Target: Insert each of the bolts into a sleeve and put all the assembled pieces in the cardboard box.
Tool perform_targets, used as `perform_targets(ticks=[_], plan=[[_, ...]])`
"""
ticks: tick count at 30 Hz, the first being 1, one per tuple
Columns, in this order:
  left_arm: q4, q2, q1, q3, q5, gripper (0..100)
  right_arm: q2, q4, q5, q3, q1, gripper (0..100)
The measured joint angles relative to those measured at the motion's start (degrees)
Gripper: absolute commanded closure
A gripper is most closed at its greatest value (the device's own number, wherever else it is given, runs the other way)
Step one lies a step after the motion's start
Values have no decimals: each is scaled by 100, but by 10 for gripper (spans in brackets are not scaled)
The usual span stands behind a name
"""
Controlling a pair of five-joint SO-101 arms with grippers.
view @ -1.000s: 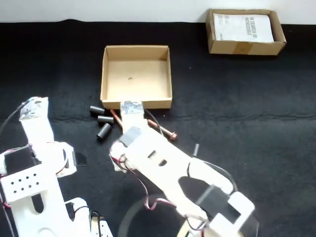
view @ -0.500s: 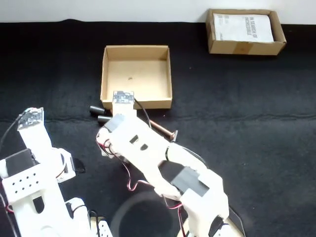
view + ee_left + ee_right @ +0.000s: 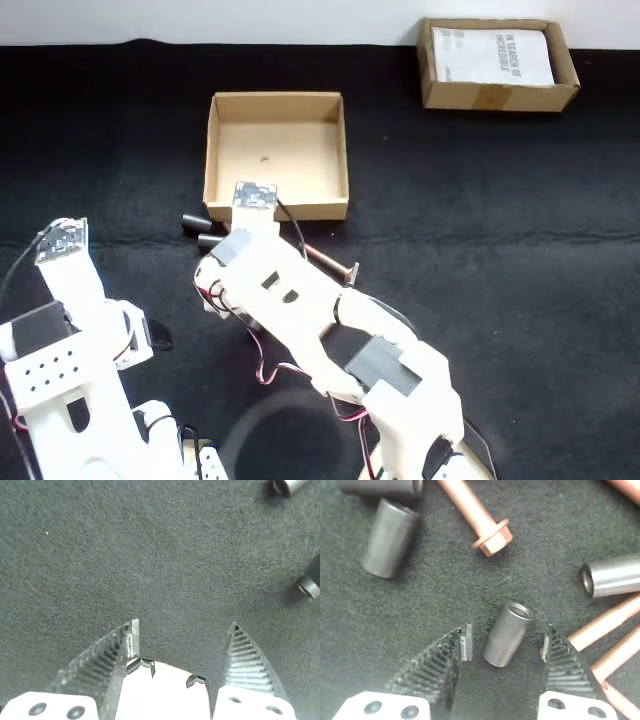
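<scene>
Our right gripper (image 3: 506, 639) is spread wide, low over the black cloth (image 3: 435, 600), with a short dark sleeve (image 3: 507, 632) lying between its two ribbed fingers. We see cloth on either side of that sleeve, so the fingers bracket it without clamping it. Around it lie loose parts: a stubby sleeve (image 3: 390, 536) well apart, a longer shiny sleeve (image 3: 615, 575) with its open end towards the gripper, a copper bolt (image 3: 477, 515) with a flanged hex head, and two more copper shanks (image 3: 605, 625) just beside one finger.

From above, our right arm (image 3: 300, 300) extends from the near edge to the cardboard box (image 3: 212, 150), its wrist right at the box's near wall. The box sits open-topped mid-table, towards the far side. A pair of sleeves (image 3: 197, 223) shows just left of the arm, by the box's near-left corner, and a single bolt (image 3: 328, 260) lies just right of the arm, its head pointing right.

Our left gripper (image 3: 184, 630) is likewise wide open and holds nothing, over bare cloth; two sleeve ends (image 3: 310, 586) show at the edge of its view. Our left arm (image 3: 60, 350) stands at the near left. A second cardboard box (image 3: 497, 97) holding a printed sheet (image 3: 490, 55) sits at the far right.
</scene>
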Motion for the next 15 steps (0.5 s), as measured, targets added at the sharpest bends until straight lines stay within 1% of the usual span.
perform_targets(ticks=[11,15], plan=[[0,0,0,26,0,716,0,97,-35,167,0,779],[-18,0,0,26,0,716,0,-123,-35,334,0,779]])
